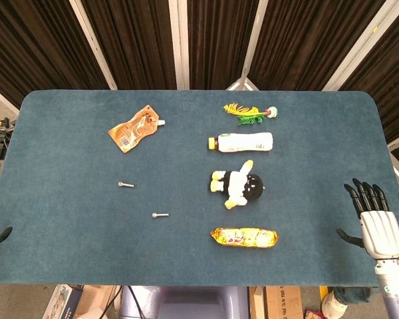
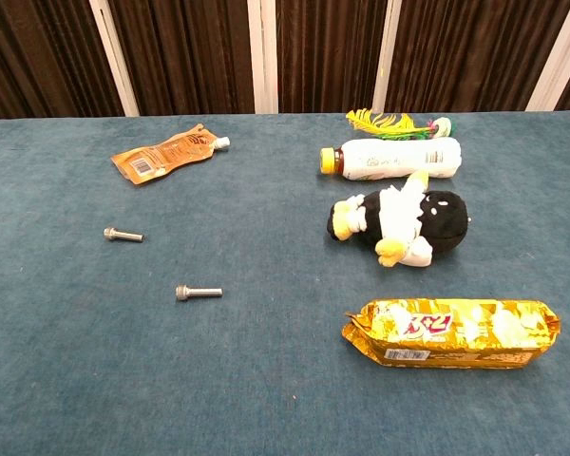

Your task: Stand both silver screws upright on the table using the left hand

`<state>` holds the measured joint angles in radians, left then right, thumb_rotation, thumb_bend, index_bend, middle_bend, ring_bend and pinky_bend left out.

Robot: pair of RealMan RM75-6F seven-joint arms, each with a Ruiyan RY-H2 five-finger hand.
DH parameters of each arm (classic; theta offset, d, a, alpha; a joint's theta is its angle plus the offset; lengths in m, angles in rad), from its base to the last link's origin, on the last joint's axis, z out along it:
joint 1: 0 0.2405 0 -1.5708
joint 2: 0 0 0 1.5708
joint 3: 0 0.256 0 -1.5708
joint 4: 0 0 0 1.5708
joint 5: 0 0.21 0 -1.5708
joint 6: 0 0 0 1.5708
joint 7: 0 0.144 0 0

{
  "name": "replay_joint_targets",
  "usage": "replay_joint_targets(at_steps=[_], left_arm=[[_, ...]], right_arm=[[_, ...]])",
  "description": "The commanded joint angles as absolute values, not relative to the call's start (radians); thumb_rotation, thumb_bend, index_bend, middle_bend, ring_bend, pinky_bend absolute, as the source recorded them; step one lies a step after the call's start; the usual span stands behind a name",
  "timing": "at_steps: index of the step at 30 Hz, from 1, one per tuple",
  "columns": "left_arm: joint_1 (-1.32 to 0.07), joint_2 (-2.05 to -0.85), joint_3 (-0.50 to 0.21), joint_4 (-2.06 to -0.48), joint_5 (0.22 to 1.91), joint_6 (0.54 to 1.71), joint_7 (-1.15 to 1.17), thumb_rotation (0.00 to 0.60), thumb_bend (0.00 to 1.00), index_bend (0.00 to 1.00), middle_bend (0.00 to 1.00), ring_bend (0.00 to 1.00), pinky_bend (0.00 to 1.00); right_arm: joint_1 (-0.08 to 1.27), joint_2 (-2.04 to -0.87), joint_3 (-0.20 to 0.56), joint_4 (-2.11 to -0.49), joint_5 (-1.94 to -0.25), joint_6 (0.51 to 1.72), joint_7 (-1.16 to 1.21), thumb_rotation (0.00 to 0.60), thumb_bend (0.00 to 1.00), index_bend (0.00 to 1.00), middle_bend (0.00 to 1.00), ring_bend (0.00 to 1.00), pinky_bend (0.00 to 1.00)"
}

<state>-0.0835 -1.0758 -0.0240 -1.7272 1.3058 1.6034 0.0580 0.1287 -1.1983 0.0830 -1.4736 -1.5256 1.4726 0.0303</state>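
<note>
Both silver screws lie flat on the blue table [image 1: 66, 252], neither upright yet. The first screw [image 1: 126, 185] sits left of centre in the head view; the second screw [image 1: 160, 215] lies lower and a bit right of it, the two well apart. In the chest view you see them more clearly: each is a short shiny metal bolt with a thicker cylindrical head at its left end and a thin shank pointing right.

Your right hand [image 1: 376, 222] is at the lower right of the head view, by the table's right edge, fingers straight and spread, holding nothing. Of your left hand only a dark tip [image 1: 0, 236] shows at the lower left edge, so you cannot tell how its fingers stand.

Other items: an orange pouch [image 1: 134, 128] in the upper left, a feather toy [image 1: 250, 113] at upper centre, a white bottle [image 1: 241, 141] on its side below it, a penguin plush [image 1: 238, 187] lower, and a gold snack pack [image 1: 244, 236] lowest.
</note>
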Motion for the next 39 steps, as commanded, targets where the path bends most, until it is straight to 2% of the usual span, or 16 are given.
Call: replay_joint_targets(at_steps=[1,19,29,34,39], left_arm=[[-0.079,-1.076,-0.026,-1.727,1.313,1.601,0.053,0.600,0.27,0.19,0.00,0.00,0.00],[-0.078,-1.086,-0.035,-1.717,1.335,1.556,0.035,0.600,0.27,0.20,0.00,0.00,0.00],[-0.098,-1.109,-0.030,-1.723,1.362,1.506,0.066,0.600,0.27,0.23,0.00,0.00,0.00],[-0.158,-1.120,-0.086,-1.804,1.323,1.479,0.252,0.600,0.27,0.24,0.00,0.00,0.00],[-0.352,-1.109,-0.197,-1.917,1.101,1.241,0.507,0.600,0.28,0.24,0.00,0.00,0.00]], right_arm=[[0.129,-1.199,0.080,-1.474,-1.527,1.470,0.030,0.600,0.00,0.12,0.05,0.01,0.00],[0.126,-1.185,0.070,-1.527,-1.504,1.444,0.016,0.600,0.00,0.12,0.05,0.01,0.00],[0.121,-1.178,0.075,-1.543,-1.483,1.442,0.008,0.600,0.00,0.12,0.05,0.01,0.00],[0.124,-1.184,0.075,-1.542,-1.478,1.433,-0.003,0.600,0.00,0.12,0.05,0.01,0.00],[0.130,-1.195,0.076,-1.537,-1.466,1.417,-0.020,0.600,0.00,0.12,0.05,0.01,0.00]])
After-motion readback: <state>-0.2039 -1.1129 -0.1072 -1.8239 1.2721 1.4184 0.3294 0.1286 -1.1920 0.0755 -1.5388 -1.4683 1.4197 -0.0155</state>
